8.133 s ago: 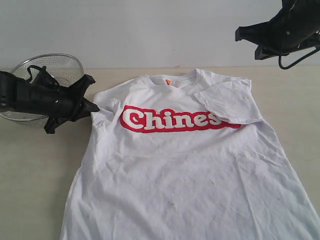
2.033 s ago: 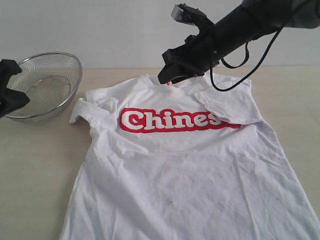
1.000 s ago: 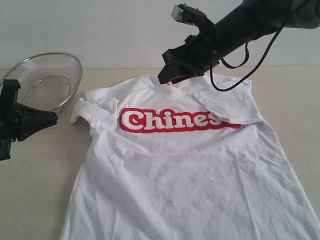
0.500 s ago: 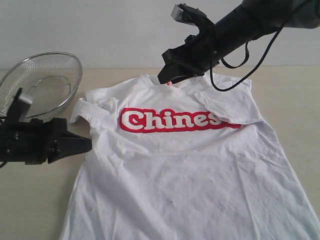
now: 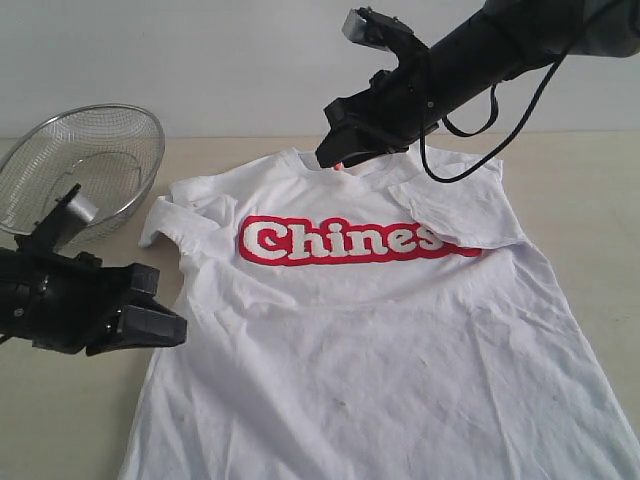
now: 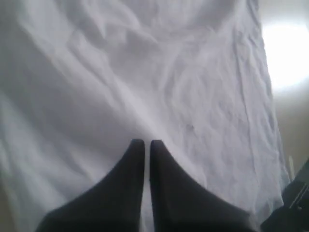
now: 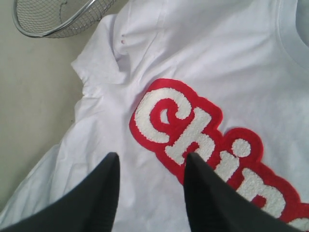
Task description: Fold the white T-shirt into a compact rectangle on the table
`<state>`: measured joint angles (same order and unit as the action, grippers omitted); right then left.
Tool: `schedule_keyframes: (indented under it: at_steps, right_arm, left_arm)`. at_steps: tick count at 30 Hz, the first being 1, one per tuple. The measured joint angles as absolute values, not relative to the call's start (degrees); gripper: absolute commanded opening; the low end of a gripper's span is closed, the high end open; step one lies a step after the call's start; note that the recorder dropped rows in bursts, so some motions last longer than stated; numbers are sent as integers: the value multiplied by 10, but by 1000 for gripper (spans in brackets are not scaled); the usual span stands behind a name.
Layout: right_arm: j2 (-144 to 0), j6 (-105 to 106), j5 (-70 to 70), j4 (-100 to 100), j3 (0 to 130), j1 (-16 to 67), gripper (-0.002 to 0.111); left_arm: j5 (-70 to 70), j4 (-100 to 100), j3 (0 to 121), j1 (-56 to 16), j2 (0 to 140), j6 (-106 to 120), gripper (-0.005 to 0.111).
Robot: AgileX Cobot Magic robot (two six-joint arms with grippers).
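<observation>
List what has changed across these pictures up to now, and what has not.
The left claw, shut, left the sleeve of the shirt sticking outward, drew back beside the bowl, then came nearer the camera to the shirt's side edge. The right claw, open, came down from the far corner to the collar and stopped there. The bowl and the rest of the shirt stayed put.

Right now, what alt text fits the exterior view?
A white T-shirt lettered "Chines" lies face-up on a beige table, one sleeve folded onto the chest. The shut left end effector is by its left edge; the open right end effector hovers above the collar. A wire-mesh bowl stands behind.
</observation>
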<state>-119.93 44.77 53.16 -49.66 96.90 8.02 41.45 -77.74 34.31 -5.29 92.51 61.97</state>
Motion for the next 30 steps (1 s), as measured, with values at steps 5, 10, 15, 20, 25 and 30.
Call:
schedule_keyframes:
  at_steps: [5,10,15,20,25,30]
  right_arm:
    - [-1199,448,532,-497,969,80,39]
    - [-1199,448,532,-497,969,80,39]
    - [-1199,448,532,-497,969,80,39]
    - [-1199,448,532,-497,969,80,39]
    - [-1199,448,532,-497,969,80,39]
    - [-1199,448,532,-497,969,80,39]
  left_arm:
    - [303,-548,344,-77,874,376,4]
    - [128,-257,340,-123,855,72,4]
    - [-55,-71,292,-160,858,-242,4]
    - [-295,55,227,-158,891,-521,4]
    - [-436,97,218,-137,929,-655,4]
    - [-524,94,218,-102,991,-750,4]
